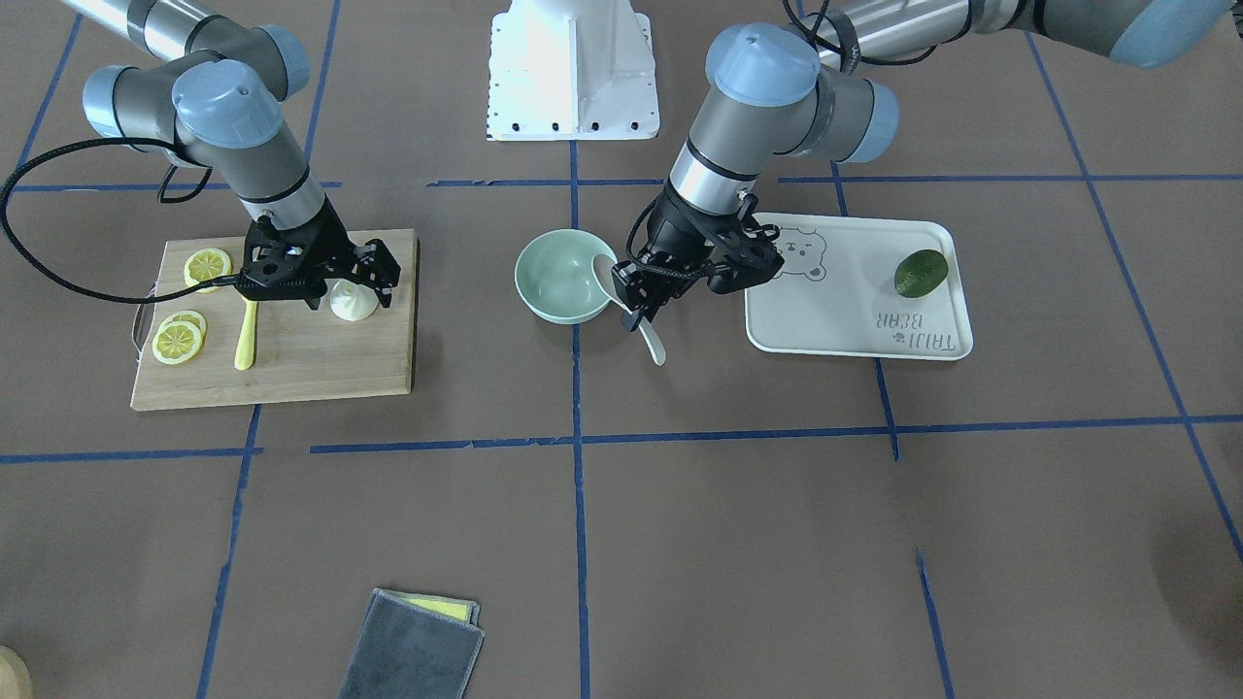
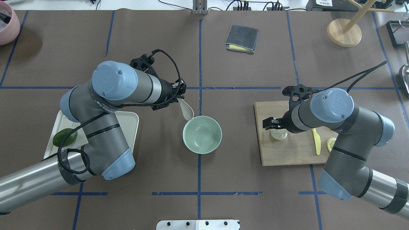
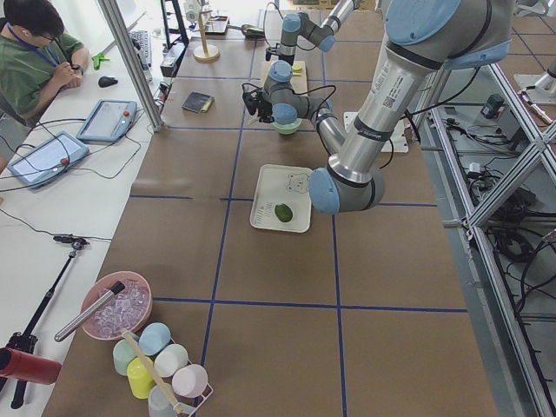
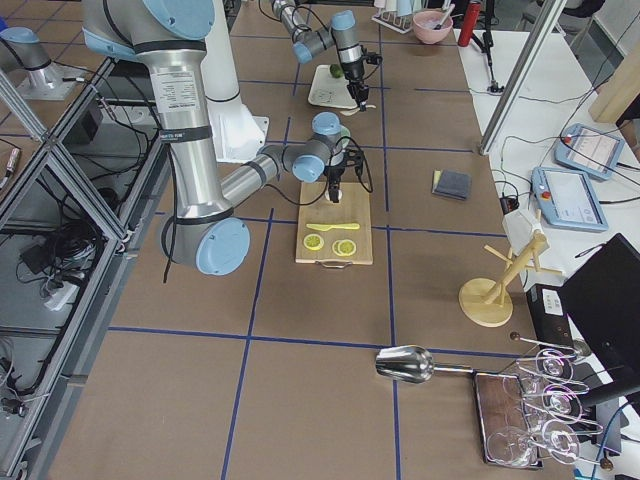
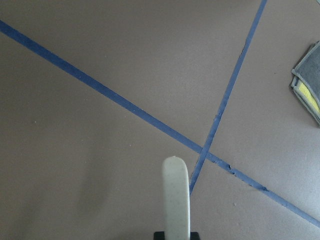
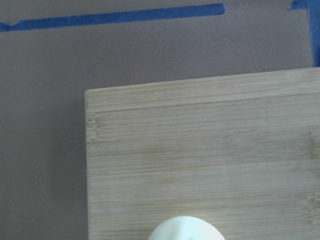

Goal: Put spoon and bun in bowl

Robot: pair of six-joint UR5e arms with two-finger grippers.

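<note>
Off-white and judged stiff, light and slick, the spoon (image 1: 605,274) is clamped at mid-handle by the left hand (image 1: 636,309), with its scoop hanging at the rim of the bowl (image 1: 558,282). The bun (image 1: 353,305) sits on the cutting board (image 1: 320,364), and the right hand (image 1: 350,289) is spread either side of it, not visibly pressing. Judged soft and easily crushed, the bun wants a light grip low across its broad base.

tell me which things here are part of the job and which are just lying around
Part of the job:
spoon
bun
bowl

Just lying about:
lemon slices
yellow knife
cutting board
green fruit
tray
folded cloth
</note>
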